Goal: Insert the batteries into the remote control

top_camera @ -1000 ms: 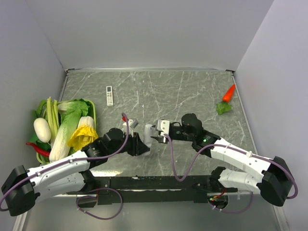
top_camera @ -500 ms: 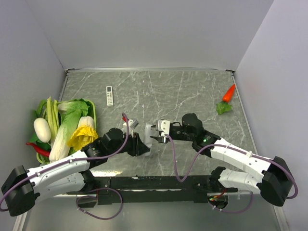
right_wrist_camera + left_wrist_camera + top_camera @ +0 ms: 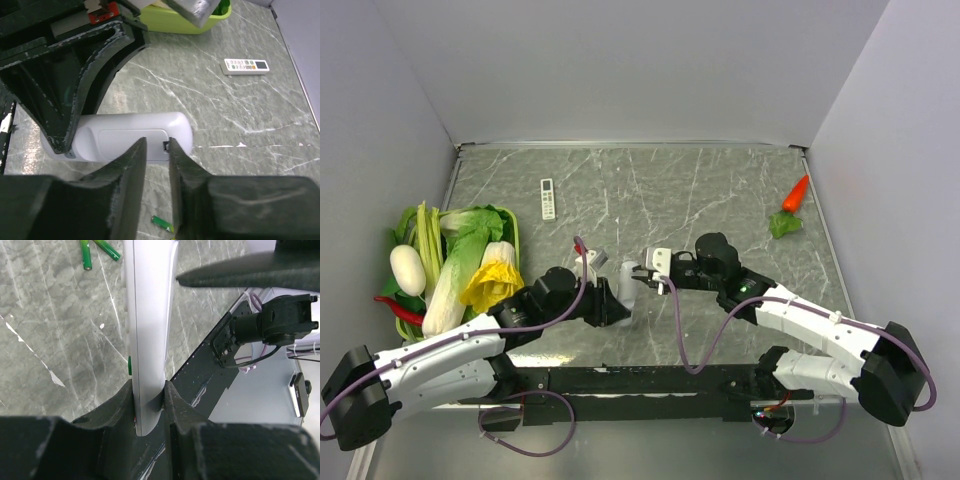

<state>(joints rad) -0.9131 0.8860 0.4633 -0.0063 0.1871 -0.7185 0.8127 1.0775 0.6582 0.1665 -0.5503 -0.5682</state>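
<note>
The remote control (image 3: 628, 282), a plain white bar with rounded ends, is held off the table between the two arms. My left gripper (image 3: 149, 390) is shut on one end of it (image 3: 147, 315). In the right wrist view its back cover (image 3: 131, 138) faces the camera, and my right gripper (image 3: 156, 145) has its tips against that cover by the latch, jaws a narrow gap apart with nothing between them. Two green batteries (image 3: 86, 254) (image 3: 106, 249) lie on the table under the remote; one battery (image 3: 162, 223) shows below the right fingers.
A slim white remote with a screen (image 3: 548, 198) lies at the back left. A green basket (image 3: 510, 228) full of vegetables stands at the left edge. A carrot (image 3: 792, 205) lies at the far right. Walls enclose the table on three sides.
My right gripper's jaws have come closer together and the gripper has stayed in place at the remote's back cover. The left gripper has kept its hold.
</note>
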